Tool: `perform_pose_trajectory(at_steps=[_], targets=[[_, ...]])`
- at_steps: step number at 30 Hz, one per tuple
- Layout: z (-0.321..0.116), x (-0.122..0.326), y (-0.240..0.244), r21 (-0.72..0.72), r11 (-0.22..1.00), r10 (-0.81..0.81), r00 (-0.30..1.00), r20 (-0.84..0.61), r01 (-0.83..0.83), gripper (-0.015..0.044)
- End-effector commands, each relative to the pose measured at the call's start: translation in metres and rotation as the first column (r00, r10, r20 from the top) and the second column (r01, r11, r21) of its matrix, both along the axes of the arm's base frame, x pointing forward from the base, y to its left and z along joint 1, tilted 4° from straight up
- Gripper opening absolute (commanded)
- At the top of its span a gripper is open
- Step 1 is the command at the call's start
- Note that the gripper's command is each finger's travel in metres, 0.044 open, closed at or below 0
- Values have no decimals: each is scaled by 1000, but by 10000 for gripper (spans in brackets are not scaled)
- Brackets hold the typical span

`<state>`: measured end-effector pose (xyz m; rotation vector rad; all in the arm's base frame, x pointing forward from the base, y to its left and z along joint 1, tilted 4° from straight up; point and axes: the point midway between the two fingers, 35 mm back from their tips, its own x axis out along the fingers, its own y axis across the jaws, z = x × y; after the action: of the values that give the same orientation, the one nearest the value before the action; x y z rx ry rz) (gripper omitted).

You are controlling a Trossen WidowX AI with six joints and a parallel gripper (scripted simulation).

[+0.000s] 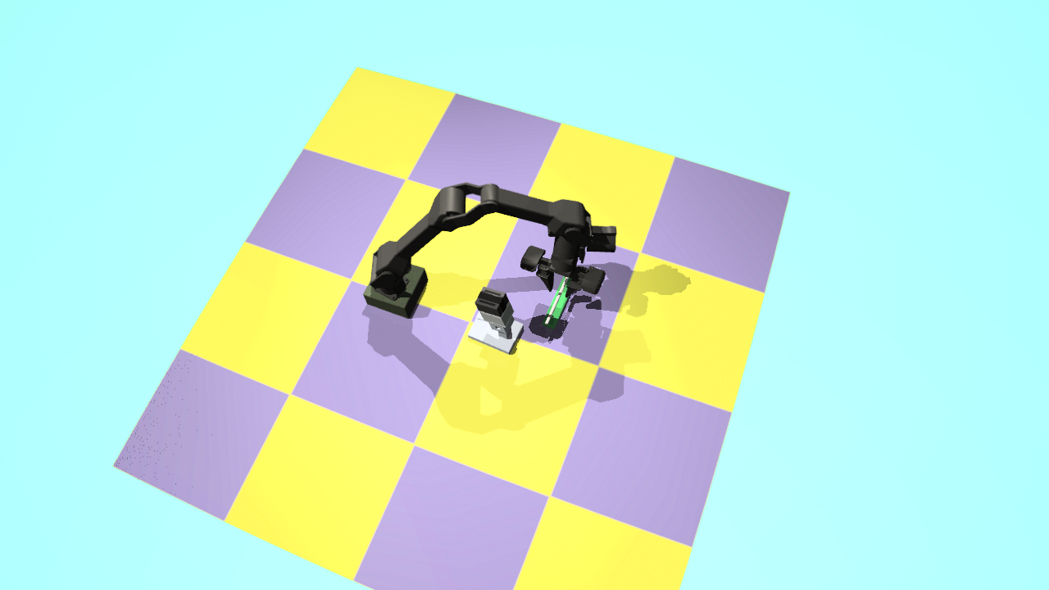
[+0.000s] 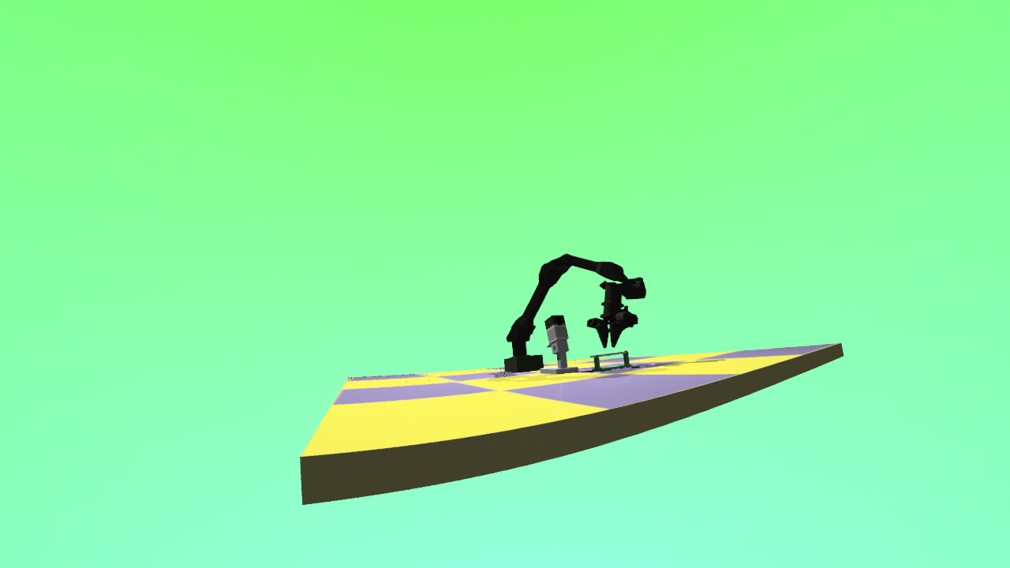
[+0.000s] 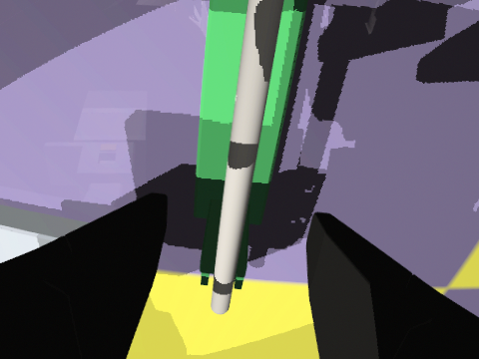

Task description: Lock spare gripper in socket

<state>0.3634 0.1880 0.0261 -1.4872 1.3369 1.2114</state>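
My gripper [image 1: 562,288] [image 2: 608,345] [image 3: 239,219] points down with its fingers partly open and nothing between them. It hangs above the pale lock pin [image 1: 547,319] [image 2: 608,353] [image 3: 249,105]. The pin lies lengthwise along the green rack [image 1: 561,301] [image 2: 626,360] [image 3: 220,75]; in the wrist view its line runs between the fingers, below them. The spare gripper [image 1: 492,299] [image 2: 555,330], grey with a dark top, stands upright on the mount [image 1: 483,333] [image 2: 547,371] [image 3: 15,241]. How deep it sits in the socket is too small to tell.
The mount stands beside the rack, between it and the arm's base [image 1: 396,304] [image 2: 524,364]. The arm arches high over the checkered board [image 1: 660,344] [image 2: 424,424]. Its shadows fall across the rack and board.
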Motion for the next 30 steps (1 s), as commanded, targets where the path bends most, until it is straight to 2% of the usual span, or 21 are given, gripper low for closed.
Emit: perform_pose_trajectory(at_steps=[1,30], targets=[[-7,-1,0,-2,1000,-4,1000,-1,4,180],[-53,-3,-2,-2,1000,-4,1000,-2,4,180]])
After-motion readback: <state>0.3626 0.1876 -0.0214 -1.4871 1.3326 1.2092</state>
